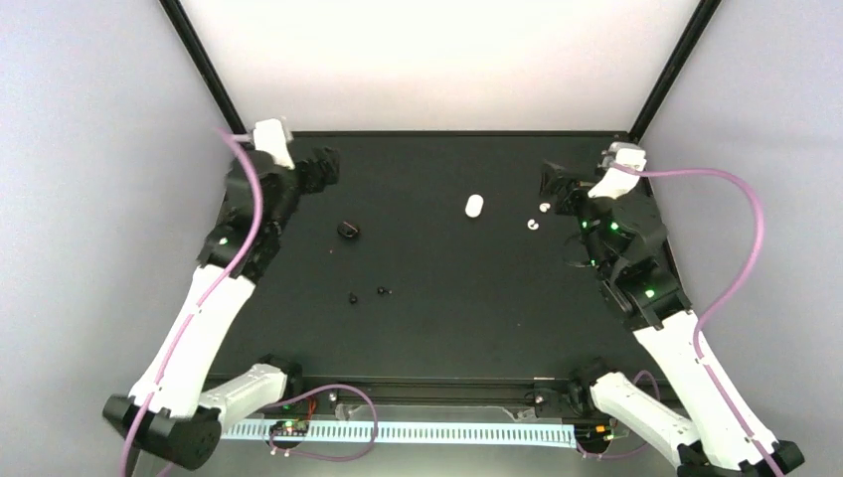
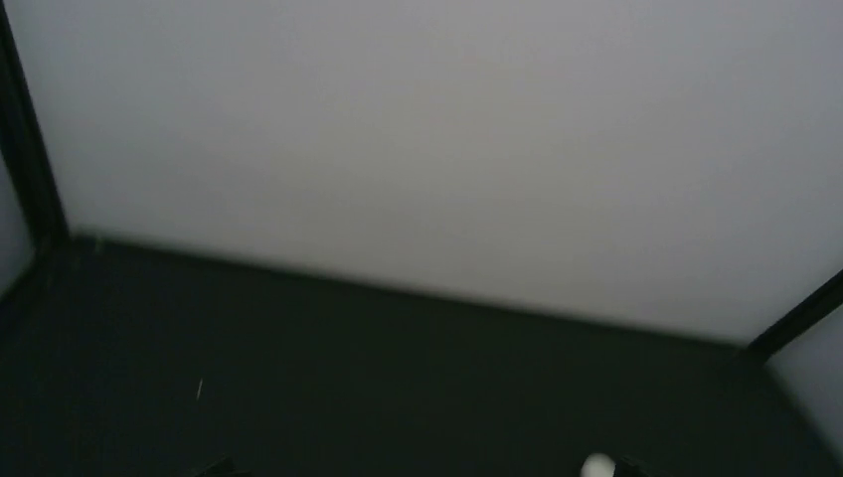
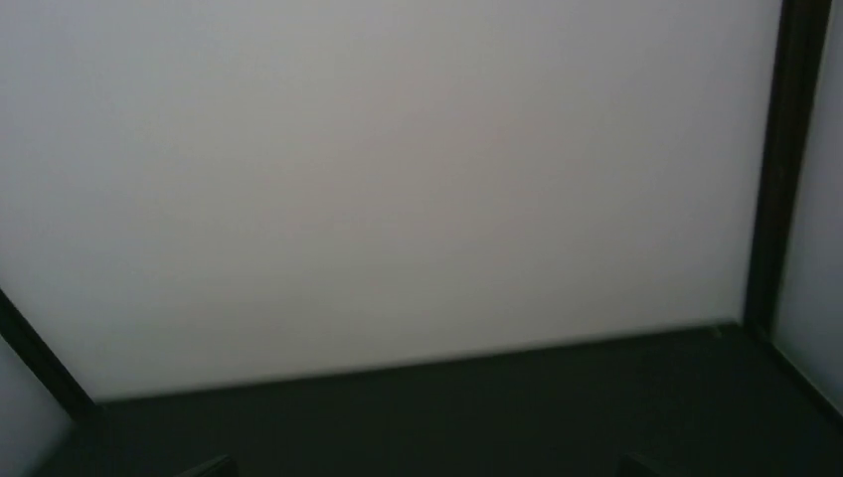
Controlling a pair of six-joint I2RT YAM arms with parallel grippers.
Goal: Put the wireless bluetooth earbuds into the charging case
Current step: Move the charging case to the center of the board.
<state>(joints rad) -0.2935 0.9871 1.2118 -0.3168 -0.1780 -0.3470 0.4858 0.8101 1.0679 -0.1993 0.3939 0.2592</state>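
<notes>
The charging case (image 1: 474,206), a small white pill shape, lies shut on the black table toward the back middle; a white rounded bit of it (image 2: 596,465) peeks in at the bottom edge of the left wrist view. Two tiny black earbuds (image 1: 353,297) (image 1: 382,290) lie close together left of centre. My left gripper (image 1: 326,166) hangs at the back left, open and empty, far from both. My right gripper (image 1: 553,185) hangs at the back right, also open and empty. In each wrist view only the fingertips (image 2: 214,467) (image 3: 204,467) show, set wide apart.
A black round puck (image 1: 347,230) sits left of centre, behind the earbuds. Two small white bits (image 1: 534,223) (image 1: 544,207) lie right of the case, near the right gripper. White walls and black frame posts (image 1: 199,60) enclose the table (image 1: 447,328).
</notes>
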